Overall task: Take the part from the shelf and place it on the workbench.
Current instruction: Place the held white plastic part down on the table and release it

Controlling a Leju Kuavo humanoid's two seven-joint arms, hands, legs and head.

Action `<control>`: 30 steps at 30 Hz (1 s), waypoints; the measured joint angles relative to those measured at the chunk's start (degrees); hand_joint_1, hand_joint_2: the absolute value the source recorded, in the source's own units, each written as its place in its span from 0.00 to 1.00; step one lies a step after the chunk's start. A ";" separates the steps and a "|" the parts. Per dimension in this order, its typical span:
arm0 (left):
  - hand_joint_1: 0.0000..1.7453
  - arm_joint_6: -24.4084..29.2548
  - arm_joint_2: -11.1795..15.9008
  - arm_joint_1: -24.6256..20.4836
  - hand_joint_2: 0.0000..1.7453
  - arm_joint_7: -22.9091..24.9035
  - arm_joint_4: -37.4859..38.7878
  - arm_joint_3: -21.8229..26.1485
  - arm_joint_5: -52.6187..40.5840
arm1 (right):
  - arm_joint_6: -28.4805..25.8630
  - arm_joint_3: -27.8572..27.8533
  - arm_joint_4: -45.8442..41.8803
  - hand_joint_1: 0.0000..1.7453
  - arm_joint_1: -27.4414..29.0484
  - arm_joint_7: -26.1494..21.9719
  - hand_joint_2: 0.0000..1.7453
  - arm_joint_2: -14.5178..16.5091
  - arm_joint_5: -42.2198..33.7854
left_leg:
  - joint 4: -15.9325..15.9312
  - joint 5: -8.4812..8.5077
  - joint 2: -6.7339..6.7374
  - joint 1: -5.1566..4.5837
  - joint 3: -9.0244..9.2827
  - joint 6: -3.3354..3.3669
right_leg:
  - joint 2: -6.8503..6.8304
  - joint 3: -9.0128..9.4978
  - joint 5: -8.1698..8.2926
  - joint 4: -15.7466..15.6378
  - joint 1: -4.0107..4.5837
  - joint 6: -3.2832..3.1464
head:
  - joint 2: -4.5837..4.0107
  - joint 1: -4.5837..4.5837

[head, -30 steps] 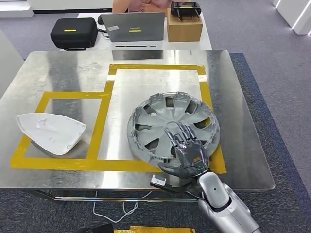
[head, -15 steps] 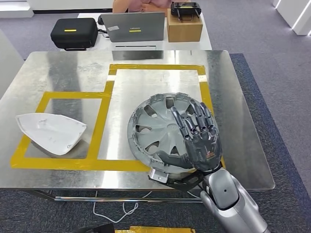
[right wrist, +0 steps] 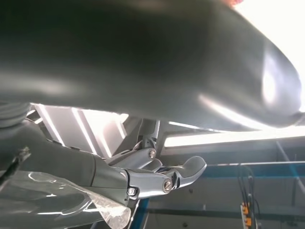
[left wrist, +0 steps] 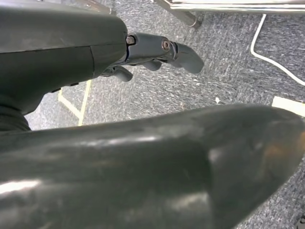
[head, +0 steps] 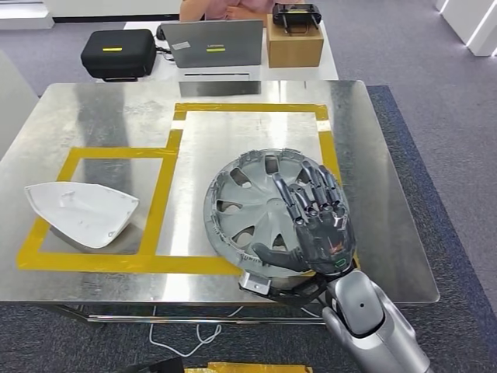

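lying flat on the steel tabletop point(head: 88, 116), the hubcap point(head: 251, 206) sits at about 5 o'clock inside the taped square. right robot hand point(head: 316, 225) hovers over its 4 o'clock rim, fingers spread, released. left robot hand point(left wrist: 154, 52) hangs by the floor, loosely unclenched, holding nothing.
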 joint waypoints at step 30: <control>0.00 0.46 -0.31 0.42 0.00 0.48 -0.16 0.67 0.62 | 2.93 0.56 0.61 0.00 1.12 -0.15 0.00 -0.96 -3.19 | 0.01 -4.68 0.19 -0.38 5.06 0.10 | -1.79 -3.06 2.86 1.18 -0.40 0.49 | 0.00 -0.24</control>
